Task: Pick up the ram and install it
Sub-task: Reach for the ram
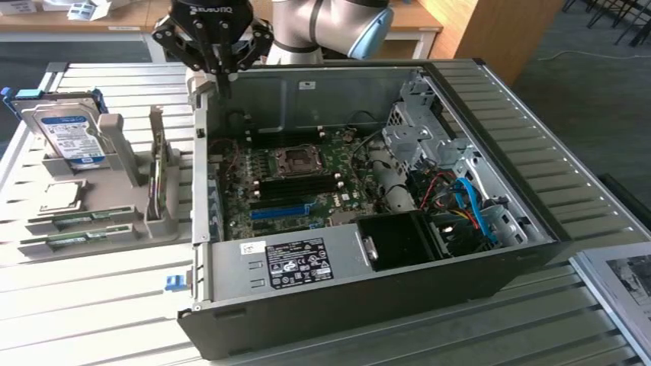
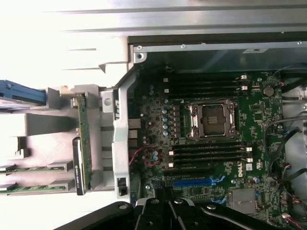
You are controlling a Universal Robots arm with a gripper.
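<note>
Two ram sticks, thin green boards, stand on their long edges in slots of the grey holder (image 1: 122,244) on the exterior view's left: one ram stick (image 1: 84,219) behind the other (image 1: 76,239). The wrist view shows them as well (image 2: 26,168) (image 2: 21,188). My gripper (image 1: 218,85) hangs shut and holds nothing, high over the far left corner of the open computer case (image 1: 336,305), well away from the ram. In the wrist view its dark fingers (image 2: 165,203) are pressed together. The motherboard (image 1: 295,191) has black memory slots (image 2: 208,153) beside the processor socket (image 2: 213,119).
The holder also carries an upright hard drive (image 1: 69,137), a square silver processor (image 1: 61,196) and an upright green card (image 1: 158,179). Inside the case sit a silver-grey power supply (image 1: 290,263), a fan housing (image 1: 402,240) and blue and red cables (image 1: 463,202). Slatted metal tabletop surrounds it.
</note>
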